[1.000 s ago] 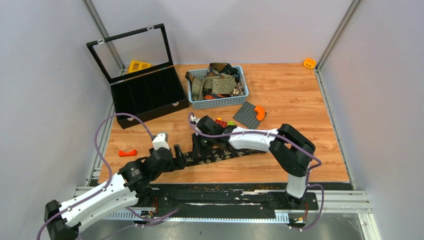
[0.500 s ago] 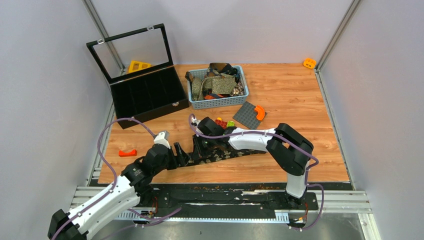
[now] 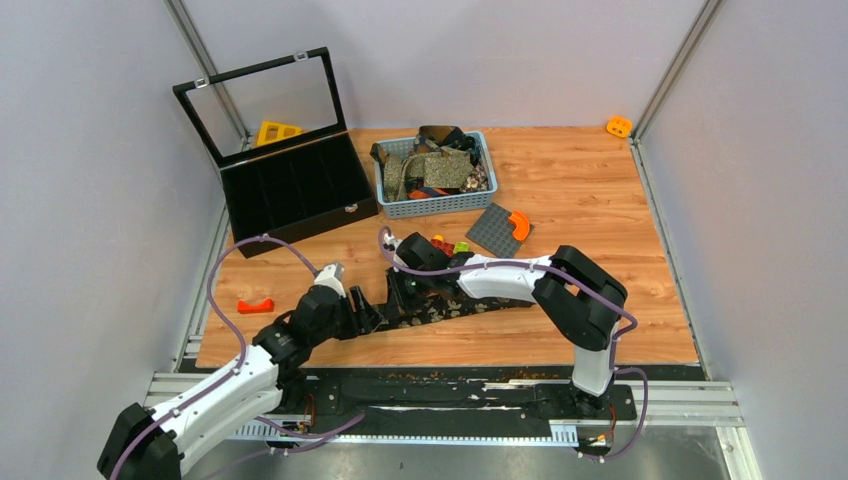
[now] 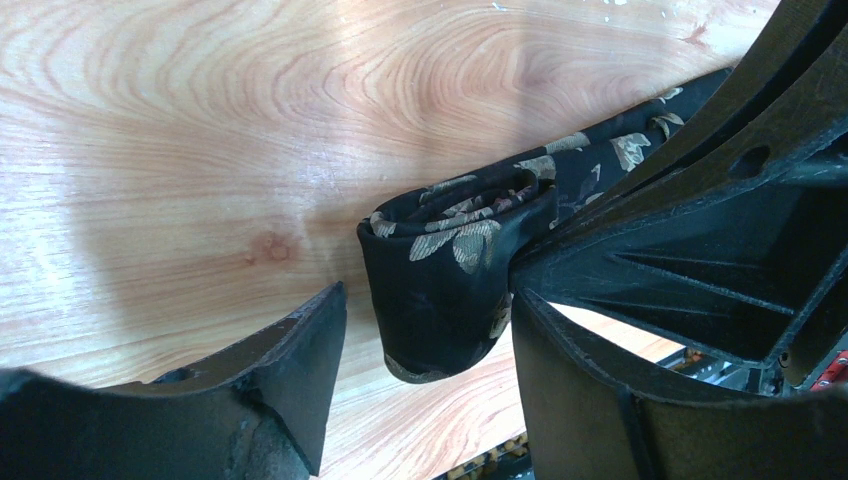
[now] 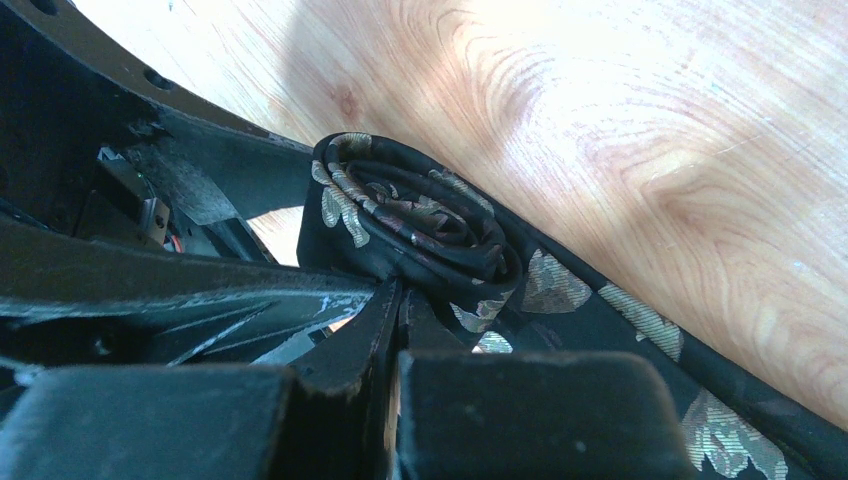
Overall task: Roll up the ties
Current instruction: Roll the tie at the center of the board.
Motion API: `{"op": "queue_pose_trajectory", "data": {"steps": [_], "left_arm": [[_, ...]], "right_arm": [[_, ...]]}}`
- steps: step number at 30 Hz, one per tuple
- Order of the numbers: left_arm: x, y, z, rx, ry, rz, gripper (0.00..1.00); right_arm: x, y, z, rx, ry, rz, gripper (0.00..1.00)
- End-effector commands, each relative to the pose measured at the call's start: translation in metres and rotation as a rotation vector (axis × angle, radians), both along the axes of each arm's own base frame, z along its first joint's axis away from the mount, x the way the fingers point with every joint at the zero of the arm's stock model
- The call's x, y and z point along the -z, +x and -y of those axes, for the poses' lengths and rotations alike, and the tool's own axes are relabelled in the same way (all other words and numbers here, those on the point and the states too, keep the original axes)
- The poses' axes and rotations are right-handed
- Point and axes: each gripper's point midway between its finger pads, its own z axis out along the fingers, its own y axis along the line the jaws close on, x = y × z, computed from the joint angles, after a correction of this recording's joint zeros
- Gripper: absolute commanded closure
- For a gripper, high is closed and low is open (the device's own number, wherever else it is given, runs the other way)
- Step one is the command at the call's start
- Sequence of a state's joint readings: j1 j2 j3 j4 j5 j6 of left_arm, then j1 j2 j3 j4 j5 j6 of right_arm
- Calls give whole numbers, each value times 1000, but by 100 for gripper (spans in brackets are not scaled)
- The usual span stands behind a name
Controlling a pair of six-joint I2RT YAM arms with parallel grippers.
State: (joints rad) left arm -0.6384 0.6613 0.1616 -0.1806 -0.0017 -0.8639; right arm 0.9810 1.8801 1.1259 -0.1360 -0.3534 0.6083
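Left jaws edged rightward, wide around the rolled tie point(image 4: 445, 285); right jaws pinch it; tail runs rightward.

On the overhead feed I see an open black box point(image 3: 298, 190) at the far left of the table point(image 3: 590, 210), with a yellow piece point(image 3: 277, 131) behind its glass. A basket point(image 3: 436, 206) sits just beside the box. A grey plate point(image 3: 490, 234) carries an orange curve point(image 3: 519, 224), with a red brick point(image 3: 440, 244) and a green brick point(image 3: 461, 247) nearby. A red piece point(image 3: 255, 305) lies at the left and an orange block point(image 3: 619, 126) in the far right corner.
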Motion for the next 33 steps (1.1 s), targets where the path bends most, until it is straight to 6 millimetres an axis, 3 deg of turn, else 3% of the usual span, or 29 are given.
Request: {"op": "queue_pose_trajectory", "data": {"steps": [1, 5, 10, 17, 21, 26, 33], "left_arm": [[1, 5, 5, 15, -14, 17, 42], [3, 8, 7, 26, -2, 9, 54], [5, 8, 7, 52, 44, -15, 70], [-3, 5, 4, 98, 111, -46, 76], [-8, 3, 4, 114, 129, -62, 77], [-16, 2, 3, 123, 150, -82, 78], [-20, 6, -18, 73, 292, -137, 80]], "right_arm": [[14, 6, 6, 8, -32, 12, 100], [8, 6, 4, 2, -21, 10, 100], [-13, 8, -2, -19, 19, 18, 100], [-49, 25, -4, -22, 67, 61, 100], [-45, 32, -4, -12, 58, 61, 100], [-23, 22, -4, -18, 62, 4, 100], [-17, 23, 3, 3, 39, 12, 100]]}}
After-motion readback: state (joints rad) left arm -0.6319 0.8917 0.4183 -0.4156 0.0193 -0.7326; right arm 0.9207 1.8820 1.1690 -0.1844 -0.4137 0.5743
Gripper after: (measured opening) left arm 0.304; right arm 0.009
